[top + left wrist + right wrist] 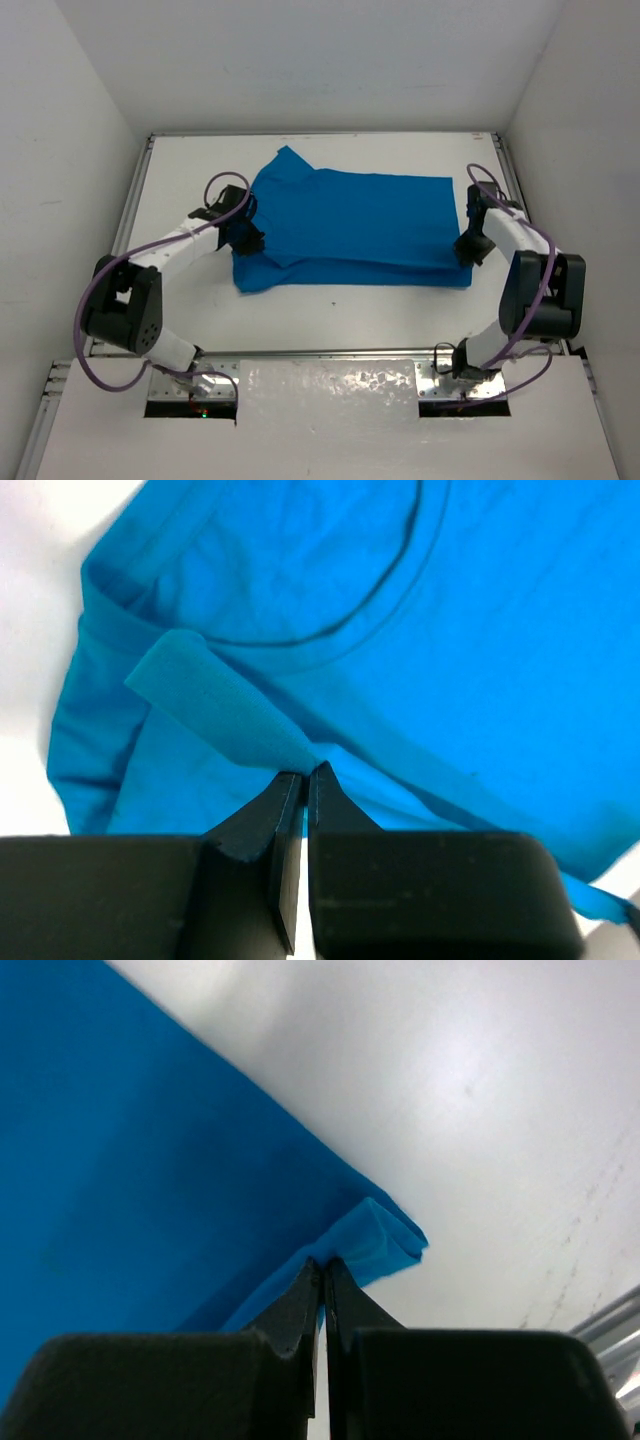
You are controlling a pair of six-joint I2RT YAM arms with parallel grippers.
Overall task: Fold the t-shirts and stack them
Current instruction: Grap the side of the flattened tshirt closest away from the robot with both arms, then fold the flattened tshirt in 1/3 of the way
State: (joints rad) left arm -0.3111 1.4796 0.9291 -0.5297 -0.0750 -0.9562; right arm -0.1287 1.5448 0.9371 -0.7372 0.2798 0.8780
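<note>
The blue t-shirt [350, 225] lies across the tabletop [330, 315], left pincer [305, 772] nipped shut on cloth beside the collar [385, 590], right pincer [322, 1262] on a hem corner; a lengthwise fold looks under way, and next both must let go of their edges.

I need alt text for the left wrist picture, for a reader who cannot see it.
Two black jaws, shut, pinch a raised fold of a bright blue t-shirt near its round neckline. The shirt fills most of the view; white table shows at the left.
</note>
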